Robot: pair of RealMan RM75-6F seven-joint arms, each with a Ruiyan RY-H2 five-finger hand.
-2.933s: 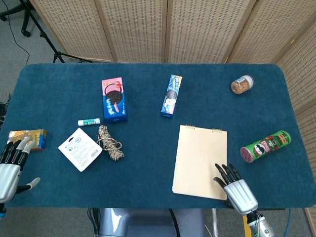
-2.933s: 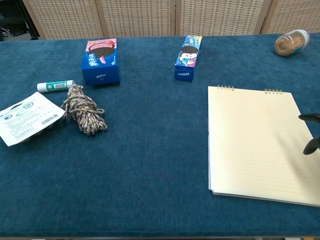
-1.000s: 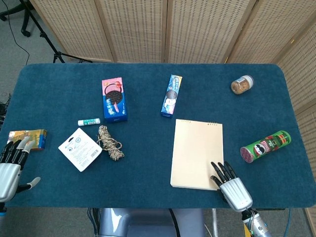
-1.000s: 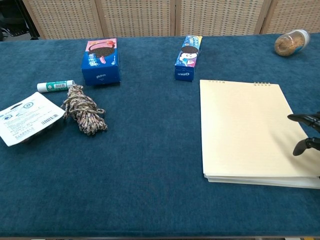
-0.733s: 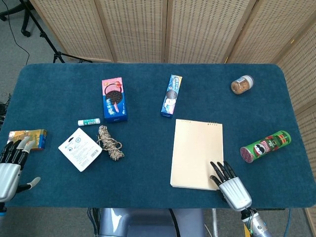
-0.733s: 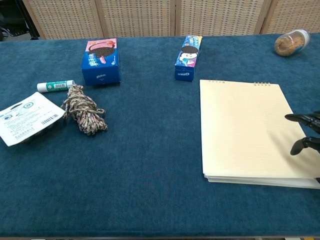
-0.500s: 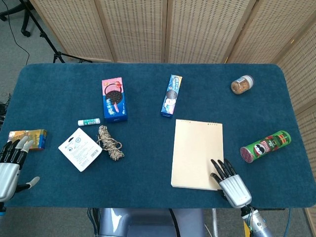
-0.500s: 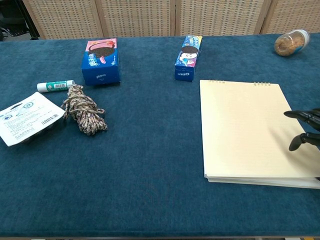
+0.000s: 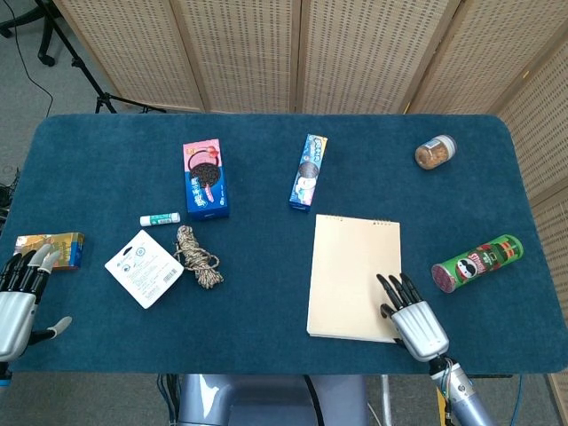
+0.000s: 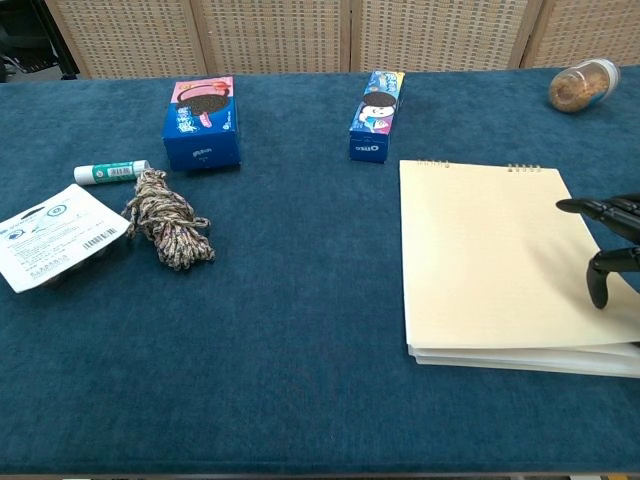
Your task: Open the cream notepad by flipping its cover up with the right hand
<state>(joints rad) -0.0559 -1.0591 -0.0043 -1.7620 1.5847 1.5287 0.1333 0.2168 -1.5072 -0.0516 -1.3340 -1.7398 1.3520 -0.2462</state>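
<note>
Notepad (image 9: 353,275) lies on the blue table (image 9: 266,186), right of centre toward the near edge, spiral binding on its far edge, cover slightly lifted at the near edge. Right hand (image 9: 410,318) sits over the notepad's near-right corner, fingers (image 10: 600,210) extended and spread, pointing toward the far-left across the cover. It is lifting the cover by that corner.

Left hand (image 9: 16,297) is at the near-left table edge, fingers apart and straight, empty, just near of a small yellow box (image 9: 51,249). It shows in the head view only.

Other items:
- green chip can (image 9: 477,263) lying on its side, right of the notepad, apart from it
- small jar (image 9: 434,152) far right
- slim blue box (image 9: 308,171) just beyond the notepad's far-left corner, not touching
- blue and pink cookie box (image 9: 205,177) left of centre
- glue stick (image 9: 160,219) near-left of that box
- rope bundle (image 9: 197,256) right beside a white packet (image 9: 144,268)
</note>
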